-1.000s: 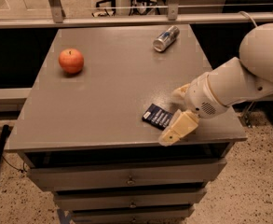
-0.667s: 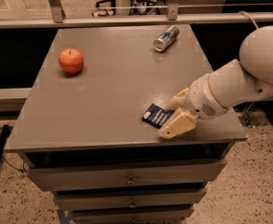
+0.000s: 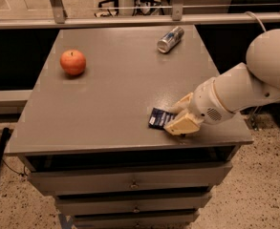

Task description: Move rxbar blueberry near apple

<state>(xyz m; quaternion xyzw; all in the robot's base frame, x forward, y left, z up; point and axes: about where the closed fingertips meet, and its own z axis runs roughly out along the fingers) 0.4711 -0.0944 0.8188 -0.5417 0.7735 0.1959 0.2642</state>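
Found the snack bar (image 3: pixel 158 118) lying flat near the front right corner of the table (image 3: pixel 106 104), right end met by the gripper (image 3: pixel 170 119) reaching in low from the right; could not tell whether clenched on the wrapper or merely set around it. Noted the apple (image 3: pixel 73 62) well apart at the far left, and a can (image 3: pixel 170 39) on its side by the far edge, off the line between the two. Judged the pick-up step in hand; judged the next move to need a confirmed hold, a slight lift, then travel left and back to just beside the apple.

Dim light; faint shadow under front-right gripper (image 3: pixel 174 117)
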